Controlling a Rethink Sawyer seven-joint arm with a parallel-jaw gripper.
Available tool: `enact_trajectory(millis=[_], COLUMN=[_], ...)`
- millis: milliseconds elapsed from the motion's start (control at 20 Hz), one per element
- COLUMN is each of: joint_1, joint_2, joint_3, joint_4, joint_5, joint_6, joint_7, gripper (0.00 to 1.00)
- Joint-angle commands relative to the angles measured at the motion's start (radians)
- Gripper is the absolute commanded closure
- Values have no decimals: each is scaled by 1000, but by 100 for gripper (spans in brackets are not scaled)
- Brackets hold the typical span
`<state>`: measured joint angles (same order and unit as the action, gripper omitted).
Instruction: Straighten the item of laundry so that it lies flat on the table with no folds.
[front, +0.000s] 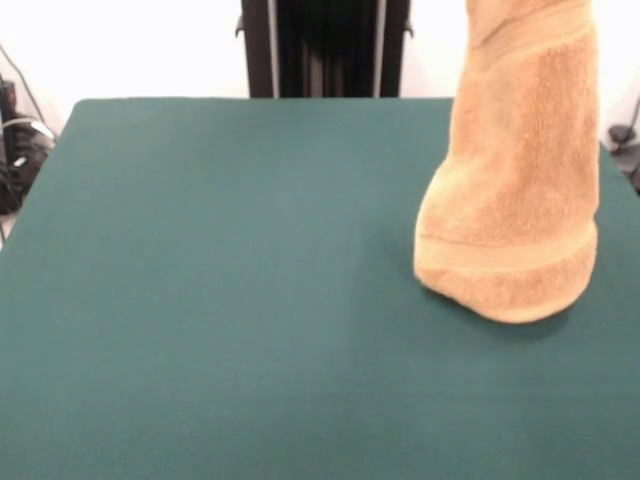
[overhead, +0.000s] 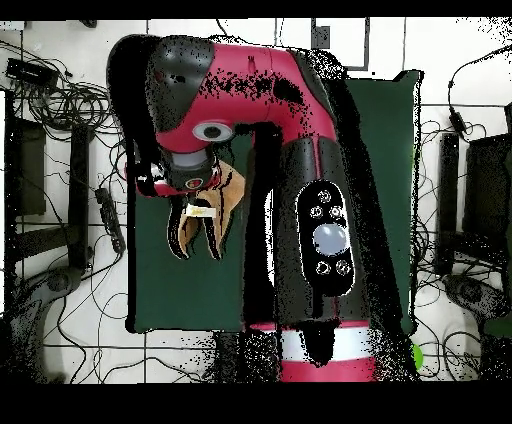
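Note:
The golden-orange towel (front: 515, 200) hangs upright from above the picture's top edge, at the table's right side. It is draped in a loose tube, with a woven border band (front: 505, 255) near its lower end. That end is at or just above the dark green table (front: 220, 280). In the overhead view the towel (overhead: 215, 210) dangles below the arm's wrist, where the gripper (overhead: 192, 185) holds its top. The gripper's tips are hidden by the wrist and the cloth. The front view does not show the gripper.
The black pedestal (front: 325, 48) stands at the table's far edge. Cables (front: 15, 150) lie off the table's left side. In the overhead view the red and black arm (overhead: 300, 150) covers the middle of the table (overhead: 385, 180), and cables lie on the floor around it.

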<state>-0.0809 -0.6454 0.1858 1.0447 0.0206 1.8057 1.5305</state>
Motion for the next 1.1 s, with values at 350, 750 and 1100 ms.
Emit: enact_trajectory(millis=[350, 750, 1100], joint_1=[-60, -94, -95], joint_2=[-194, -237, -190], joint_3=[66, 90, 128], joint_4=[357, 419, 358], joint_5=[52, 49, 19], joint_6=[-148, -195, -142], joint_7=[-135, -141, -131], gripper=[100, 100, 100])
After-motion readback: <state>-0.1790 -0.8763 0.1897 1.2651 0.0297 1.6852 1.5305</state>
